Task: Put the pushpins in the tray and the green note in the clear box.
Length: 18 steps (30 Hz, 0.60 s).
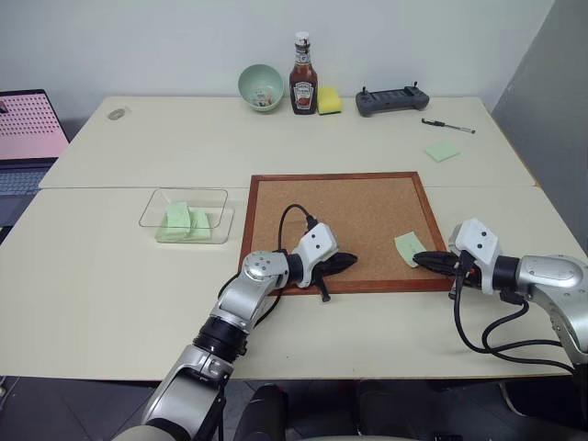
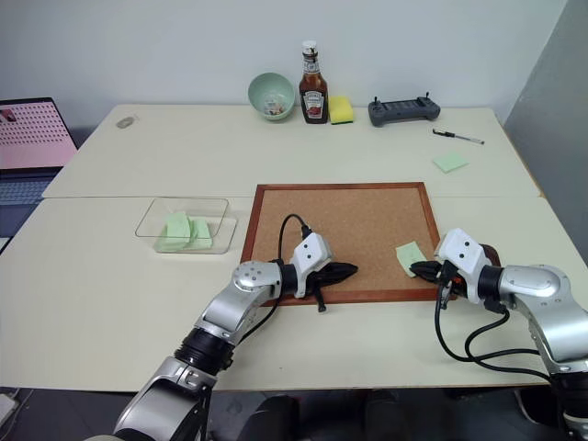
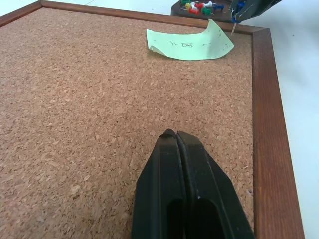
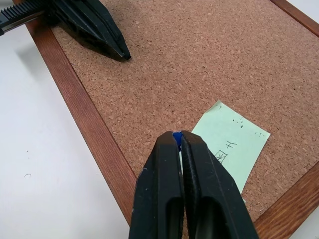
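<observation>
The green note lies on the corkboard near its right edge, one corner curled up. Just above the note's near end, my right gripper is shut on a blue pushpin, whose needle hangs down free of the board. Right of the board sits the dark tray holding several coloured pushpins. My left gripper is shut and empty, low over the board's front edge and pointing toward the note. The clear box stands left of the board with folded green notes inside.
Along the table's back edge stand a green bowl, a ketchup bottle, a yellow sponge and a dark controller. A pen and a green sticky pad lie at the back right. A laptop sits far left.
</observation>
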{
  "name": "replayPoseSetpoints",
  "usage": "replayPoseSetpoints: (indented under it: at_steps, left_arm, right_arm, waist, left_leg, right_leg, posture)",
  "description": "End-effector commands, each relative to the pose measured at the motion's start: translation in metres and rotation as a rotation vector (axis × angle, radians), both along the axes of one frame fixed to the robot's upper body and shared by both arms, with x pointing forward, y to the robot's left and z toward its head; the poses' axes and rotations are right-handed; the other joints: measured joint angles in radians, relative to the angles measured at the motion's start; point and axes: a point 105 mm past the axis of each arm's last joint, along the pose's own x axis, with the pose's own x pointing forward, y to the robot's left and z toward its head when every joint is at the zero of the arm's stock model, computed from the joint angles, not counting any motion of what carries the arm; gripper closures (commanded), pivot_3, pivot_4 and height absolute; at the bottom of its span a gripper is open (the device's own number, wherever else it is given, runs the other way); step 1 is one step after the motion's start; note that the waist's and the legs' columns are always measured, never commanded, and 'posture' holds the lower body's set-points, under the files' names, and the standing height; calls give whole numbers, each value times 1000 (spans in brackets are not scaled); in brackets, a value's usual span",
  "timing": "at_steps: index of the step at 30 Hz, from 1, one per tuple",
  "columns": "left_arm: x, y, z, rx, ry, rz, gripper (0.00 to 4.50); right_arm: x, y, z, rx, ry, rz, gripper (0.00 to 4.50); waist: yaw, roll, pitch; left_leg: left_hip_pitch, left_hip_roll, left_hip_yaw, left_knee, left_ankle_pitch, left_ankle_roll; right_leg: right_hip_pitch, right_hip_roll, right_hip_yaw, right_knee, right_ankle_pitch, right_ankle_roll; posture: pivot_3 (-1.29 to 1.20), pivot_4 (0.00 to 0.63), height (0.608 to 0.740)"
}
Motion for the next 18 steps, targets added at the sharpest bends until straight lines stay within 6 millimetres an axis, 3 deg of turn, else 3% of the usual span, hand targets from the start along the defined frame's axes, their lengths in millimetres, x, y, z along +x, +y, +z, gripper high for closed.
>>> replayPoseSetpoints:
  at_steps: [1,7,14,18]
  left_arm:
    - [-1,3,-11,13,34,21,4500]
    - [-3,2,-11,13,35,13,4500]
    - [-4,1,-12,13,38,4,4500]
    - [-4,1,-13,14,38,1,4500]
  right_arm:
    - [6,-19,19,-39,-83,-45,4486]
    - [9,-62,25,-143,-110,-153,4486]
    - [8,-89,19,-262,-98,-218,4486]
    - [10,-94,14,-296,-85,-235,4486]
  waist:
    - [0,0,0]
    - [1,0,0]
    - [0,0,0]
    - [0,0,0]
  left_leg:
    - [0,0,0,0,0,0]
    - [0,0,0,0,0,0]
    - [0,0,0,0,0,0]
    - [0,0,0,0,0,0]
  right_leg:
    - [0,0,0,0,0,0]
    - [0,0,0,0,0,0]
    - [0,0,0,0,0,0]
    - [0,0,0,0,0,0]
  posture:
    - [0,150,740]
    - [0,150,740]
    - [0,150,740]
    - [0,150,740]
